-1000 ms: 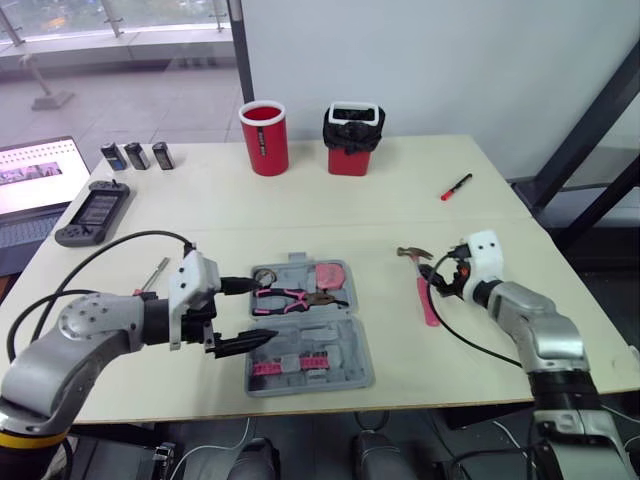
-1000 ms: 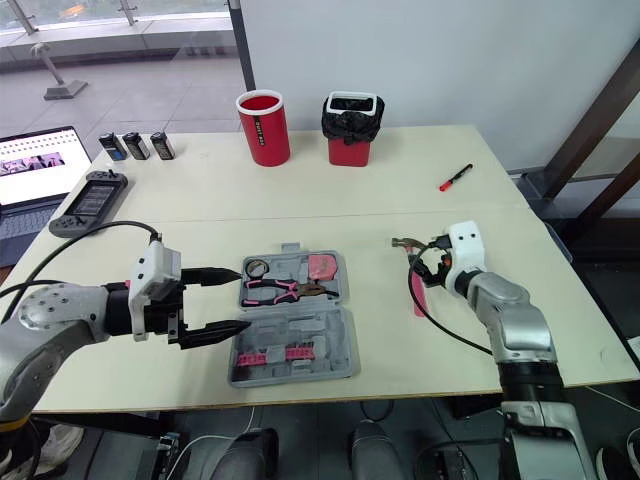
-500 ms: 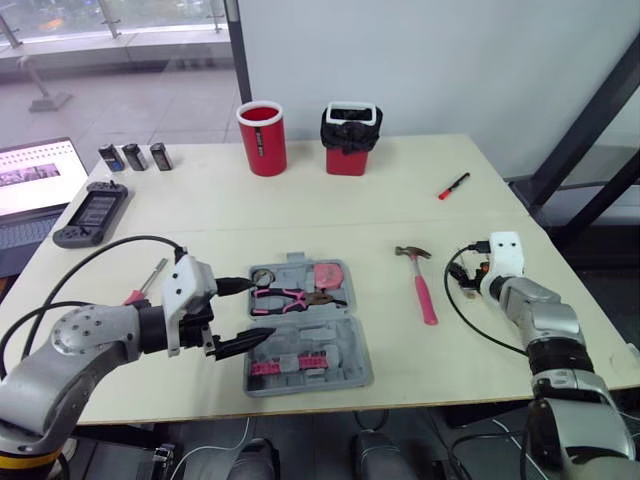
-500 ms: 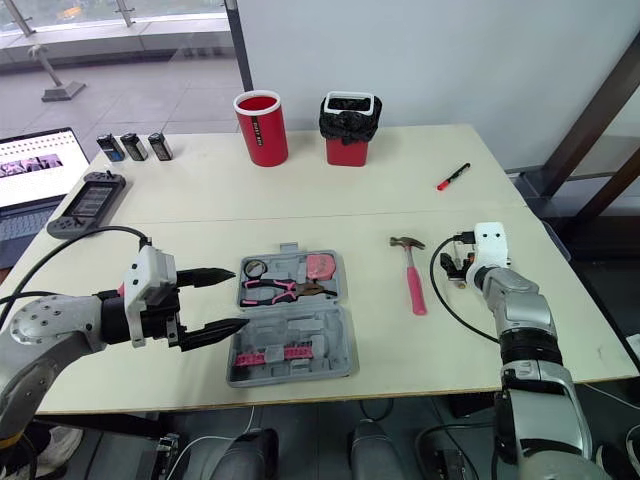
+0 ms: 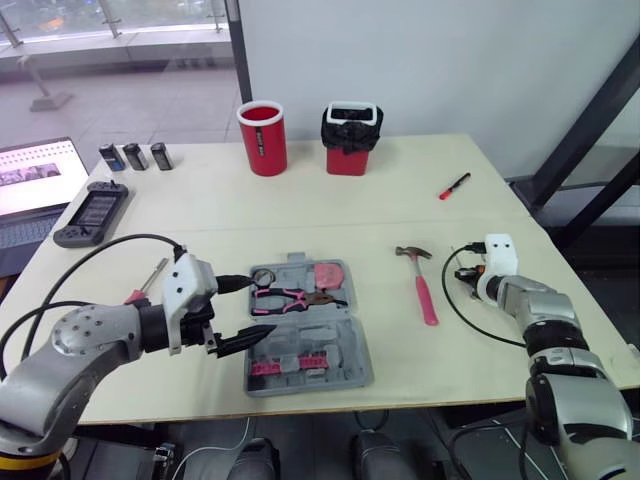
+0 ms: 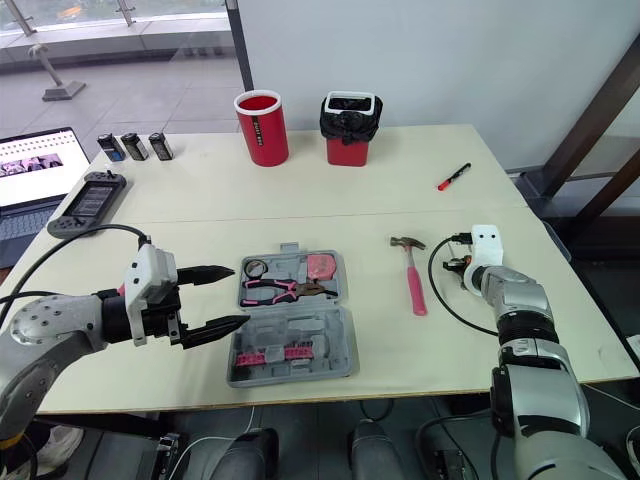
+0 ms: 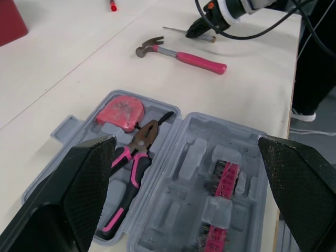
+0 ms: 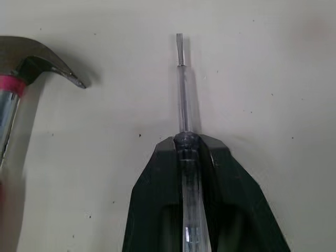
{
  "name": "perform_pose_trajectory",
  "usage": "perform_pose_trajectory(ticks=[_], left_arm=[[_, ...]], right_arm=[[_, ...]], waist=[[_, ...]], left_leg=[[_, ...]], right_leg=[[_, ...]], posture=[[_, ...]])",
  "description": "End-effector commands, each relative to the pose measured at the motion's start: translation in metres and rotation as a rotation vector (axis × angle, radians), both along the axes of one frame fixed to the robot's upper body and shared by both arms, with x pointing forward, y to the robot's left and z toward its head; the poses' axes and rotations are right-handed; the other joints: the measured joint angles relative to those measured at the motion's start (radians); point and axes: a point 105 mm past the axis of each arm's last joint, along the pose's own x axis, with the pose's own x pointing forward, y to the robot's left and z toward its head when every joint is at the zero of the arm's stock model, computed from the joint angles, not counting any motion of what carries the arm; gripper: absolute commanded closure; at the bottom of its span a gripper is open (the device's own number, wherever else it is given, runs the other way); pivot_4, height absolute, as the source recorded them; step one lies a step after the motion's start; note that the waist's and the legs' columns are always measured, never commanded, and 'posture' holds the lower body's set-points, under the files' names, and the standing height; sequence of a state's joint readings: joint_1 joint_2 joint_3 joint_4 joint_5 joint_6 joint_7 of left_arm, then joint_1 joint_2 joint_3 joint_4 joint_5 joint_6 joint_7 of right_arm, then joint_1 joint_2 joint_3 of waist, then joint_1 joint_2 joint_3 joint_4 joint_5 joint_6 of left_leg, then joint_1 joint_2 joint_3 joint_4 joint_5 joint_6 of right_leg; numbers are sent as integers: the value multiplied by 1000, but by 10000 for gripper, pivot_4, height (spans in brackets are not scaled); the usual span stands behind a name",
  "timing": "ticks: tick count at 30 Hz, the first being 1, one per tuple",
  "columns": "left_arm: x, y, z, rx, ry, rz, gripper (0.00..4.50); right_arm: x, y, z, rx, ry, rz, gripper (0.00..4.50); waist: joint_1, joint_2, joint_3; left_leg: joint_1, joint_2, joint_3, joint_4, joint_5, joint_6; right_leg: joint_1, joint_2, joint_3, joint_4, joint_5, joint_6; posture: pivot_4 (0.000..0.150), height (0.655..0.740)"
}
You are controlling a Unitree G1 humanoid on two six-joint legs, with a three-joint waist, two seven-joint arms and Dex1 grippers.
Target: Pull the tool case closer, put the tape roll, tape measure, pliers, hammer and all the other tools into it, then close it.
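Right of hammer [image 5: 422, 288], R hand [image 8: 188, 149] w/ screwdriver [image 8: 182, 94] pulled back

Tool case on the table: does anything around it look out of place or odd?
Nothing is damaged or spilled. The hammer lies loose on the table right of the open tool case, and the right pincer is clamped on a clear-handled screwdriver beside it.

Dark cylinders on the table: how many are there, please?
3. They stand in a row at the table's far left corner, beyond the handheld console: the left cylinder, the middle cylinder, the right cylinder. None seems hidden.
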State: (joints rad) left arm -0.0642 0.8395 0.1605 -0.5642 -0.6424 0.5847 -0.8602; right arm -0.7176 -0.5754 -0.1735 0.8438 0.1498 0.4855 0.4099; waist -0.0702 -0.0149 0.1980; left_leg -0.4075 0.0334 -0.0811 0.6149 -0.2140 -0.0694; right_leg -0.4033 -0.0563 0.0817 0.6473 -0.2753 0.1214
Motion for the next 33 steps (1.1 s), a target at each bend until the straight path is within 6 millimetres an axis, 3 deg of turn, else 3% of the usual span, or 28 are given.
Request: perform_pose_trajectory(ticks=[1,6,9,11,13,16,22,26,33], left_arm=[[0,2,6,1,-31,-3,0],[3,11,4,0,-20,6,0],[5,17,2,1,-12,12,0],[5,22,0,6,-7,18,0],[5,28,-3,15,-1,27,0],[3,34,-6,23,8,45,0],[-3,36,-13,19,21,67,0],[-3,37,-19,25,17,82,0],[-4,37,-24,20,27,84,0]], right_arm=[[1,-7,42,-60,-92,55,44907],[-5,11,78,-59,-89,158,44907],[-6,35,85,-82,-55,212,44907],[-11,65,85,-118,-27,334,44907],[-21,89,81,-111,40,406,44907],[-29,102,71,-79,157,354,44907],[-32,131,42,70,149,332,44907],[-47,143,13,185,212,249,44907],[-69,144,0,219,239,191,44907]], waist=[[1,1,0],[-1,1,1],[-4,1,1],[-2,1,1],[-1,2,1],[1,1,1],[9,1,1],[7,1,1],[2,1,0]], left_leg=[[0,0,0,0,0,0],[0,0,0,0,0,0],[0,1,0,0,0,0],[0,1,0,0,0,0],[0,1,0,0,0,0],[-1,1,0,0,0,0],[-2,1,0,-1,0,0],[-2,1,0,-1,0,0],[-2,1,0,-1,0,0]], right_leg=[[0,0,0,0,0,0],[-1,0,0,0,0,0],[-1,1,0,0,-1,-2],[-2,1,0,1,-1,-2],[-2,1,0,1,-1,-2],[-3,1,0,0,-1,-2],[-3,0,0,0,-1,-2],[-3,0,0,0,-1,-2],[-4,0,0,0,-1,-2]], posture=[[1500,7400],[1500,7400],[1500,7400],[1500,7400],[1500,7400],[1500,7400],[1500,7400],[1500,7400],[1500,7400]])
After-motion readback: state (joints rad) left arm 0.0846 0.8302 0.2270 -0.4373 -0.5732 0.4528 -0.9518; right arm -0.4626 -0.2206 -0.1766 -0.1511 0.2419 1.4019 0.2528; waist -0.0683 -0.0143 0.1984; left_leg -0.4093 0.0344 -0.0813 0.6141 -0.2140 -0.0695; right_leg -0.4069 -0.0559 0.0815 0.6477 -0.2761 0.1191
